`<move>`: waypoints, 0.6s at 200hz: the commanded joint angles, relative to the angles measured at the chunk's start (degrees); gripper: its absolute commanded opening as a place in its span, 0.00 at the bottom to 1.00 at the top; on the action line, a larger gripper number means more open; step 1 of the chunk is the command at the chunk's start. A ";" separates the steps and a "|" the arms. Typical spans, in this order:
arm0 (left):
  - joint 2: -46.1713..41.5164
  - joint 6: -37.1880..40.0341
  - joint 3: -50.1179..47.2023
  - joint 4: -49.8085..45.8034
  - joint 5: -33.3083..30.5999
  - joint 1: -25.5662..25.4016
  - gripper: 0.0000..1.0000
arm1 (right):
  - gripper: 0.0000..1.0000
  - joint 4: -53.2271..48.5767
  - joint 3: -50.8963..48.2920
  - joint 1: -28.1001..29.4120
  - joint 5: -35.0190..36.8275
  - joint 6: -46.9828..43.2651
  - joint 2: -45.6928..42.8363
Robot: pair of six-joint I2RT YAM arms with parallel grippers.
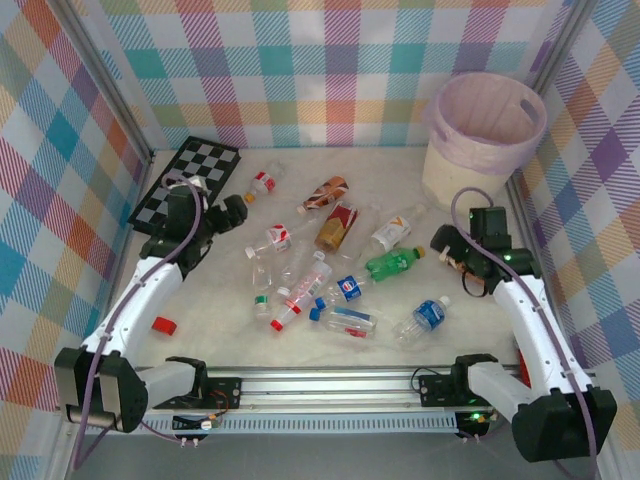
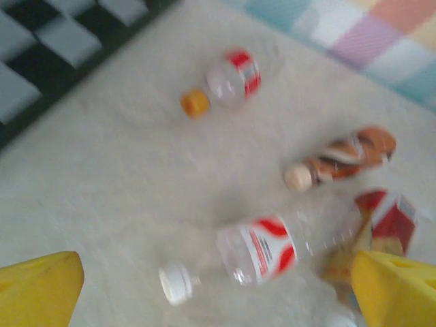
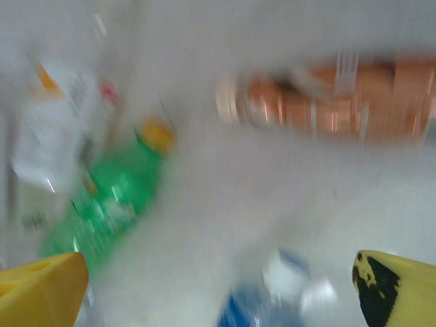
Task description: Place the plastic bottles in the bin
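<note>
Seen from above, the plastic bottles lie on their sides, scattered across the middle of the pale table. The nearest lies close to the bin, which stands upright in the far right corner against the plaid wall, a pink liner folded over its rim. The right gripper hangs just beside a green bottle, jaws apart and holding nothing. The left gripper hangs at the left side of the scatter, near a checkerboard, also spread and empty. A small red object sits alone by the left arm. In the left wrist view the left gripper shows its yellow fingertips at the two lower corners, wide apart. A clear bottle with a red-and-white label and white cap lies on the table between them. Beyond it lie a brown bottle with a cream cap and a small red-labelled bottle with an orange cap. A red-and-gold bottle lies just beside the right-hand fingertip, and the checkerboard fills the upper left corner. The right wrist view is heavily blurred. The right gripper is spread, with a blue-labelled bottle low between its tips, the green bottle with a yellow cap at left, a white-labelled bottle beside it, and a brown bottle across the top right.
</note>
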 commanded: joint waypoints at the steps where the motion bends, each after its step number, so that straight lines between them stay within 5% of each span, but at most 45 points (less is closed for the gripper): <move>1: 1.53 -4.39 3.30 -8.04 8.24 -1.07 1.00 | 1.00 -16.00 -0.90 3.65 -6.98 10.07 0.12; 79: 2.36 -4.55 1.57 -11.18 9.38 -3.86 0.99 | 0.97 -4.01 -13.75 10.49 -18.13 21.16 4.68; 120: 3.77 -5.60 0.71 -10.13 9.14 -5.38 0.99 | 0.84 0.46 -16.49 10.75 -17.26 21.35 7.31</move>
